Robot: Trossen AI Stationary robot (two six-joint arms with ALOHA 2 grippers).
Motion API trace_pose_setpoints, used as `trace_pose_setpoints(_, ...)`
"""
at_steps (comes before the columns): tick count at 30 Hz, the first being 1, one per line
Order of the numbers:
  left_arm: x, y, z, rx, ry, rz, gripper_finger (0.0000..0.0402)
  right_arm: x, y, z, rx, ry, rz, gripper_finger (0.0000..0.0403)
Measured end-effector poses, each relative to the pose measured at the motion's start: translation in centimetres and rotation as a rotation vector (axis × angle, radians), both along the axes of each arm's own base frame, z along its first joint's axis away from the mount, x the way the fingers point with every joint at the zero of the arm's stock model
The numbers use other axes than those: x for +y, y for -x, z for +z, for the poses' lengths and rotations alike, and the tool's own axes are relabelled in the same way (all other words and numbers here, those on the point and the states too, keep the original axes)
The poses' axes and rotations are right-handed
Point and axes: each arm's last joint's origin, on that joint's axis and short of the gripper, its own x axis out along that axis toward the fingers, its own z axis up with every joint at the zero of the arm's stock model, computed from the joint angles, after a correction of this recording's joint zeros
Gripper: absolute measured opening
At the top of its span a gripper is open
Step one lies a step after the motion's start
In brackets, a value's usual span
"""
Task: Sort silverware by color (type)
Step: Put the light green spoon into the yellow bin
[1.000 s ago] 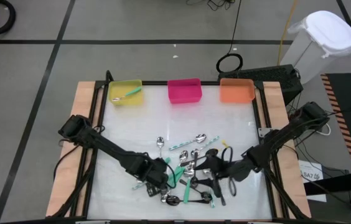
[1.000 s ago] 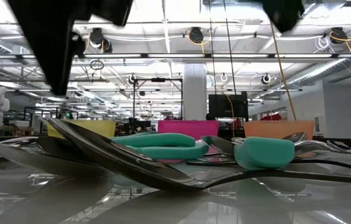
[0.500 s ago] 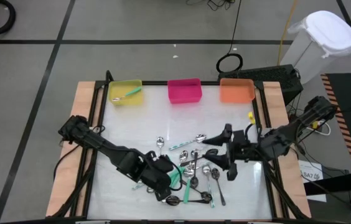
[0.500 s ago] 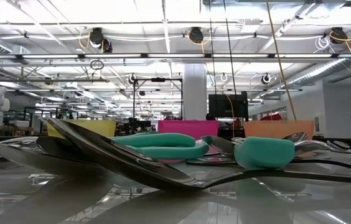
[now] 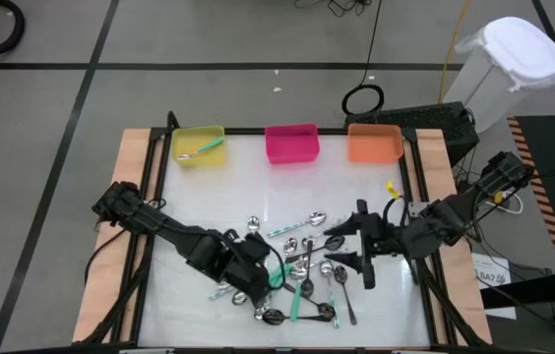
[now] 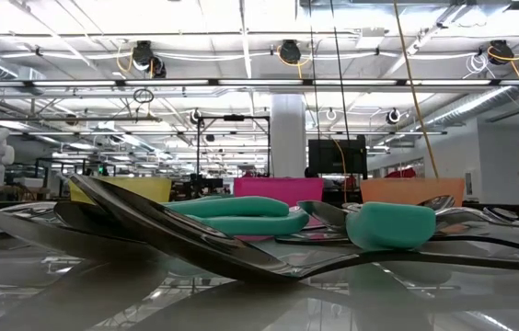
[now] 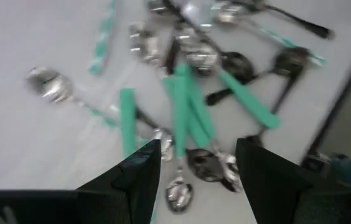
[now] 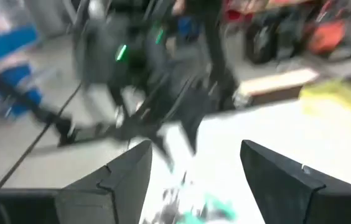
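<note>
The silverware lies in a loose heap [image 5: 297, 270] on the near middle of the white table: teal-handled spoons [image 7: 188, 118], shiny silver ones [image 5: 254, 226] and dark ones [image 7: 284, 62]. The low view shows teal handles [image 6: 241, 217] lying over silver spoons [image 6: 167, 234]. My left gripper [image 5: 256, 280] [image 7: 197, 165] hovers open over the heap's left side, above the teal handles. My right gripper [image 5: 344, 247] [image 8: 194, 168] is open and empty at the heap's right side, raised, its fingers pointing toward the table's left.
Three bins stand along the far edge: yellow [image 5: 199, 146] with a teal spoon in it, pink [image 5: 291, 144] and orange [image 5: 374, 144]. A bare stretch of table lies between the bins and the heap. Wooden side rails [image 5: 138, 157] frame the table.
My right gripper has lifted out of the heap's right side, drawn back toward the table's right edge and turned so that its fingers point level toward the left. The dark gripper shapes have left the low view. The spoons lie as before.
</note>
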Motion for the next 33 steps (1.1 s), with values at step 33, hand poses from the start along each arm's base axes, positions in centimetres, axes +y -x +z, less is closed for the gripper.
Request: trace_pose_setpoints(33,3.8,-0.9,-8.2,0.150,-0.022,0.063,0.0209,-2.7,5.8,-1.1,0.419,-0.207,0.177,0.0242)
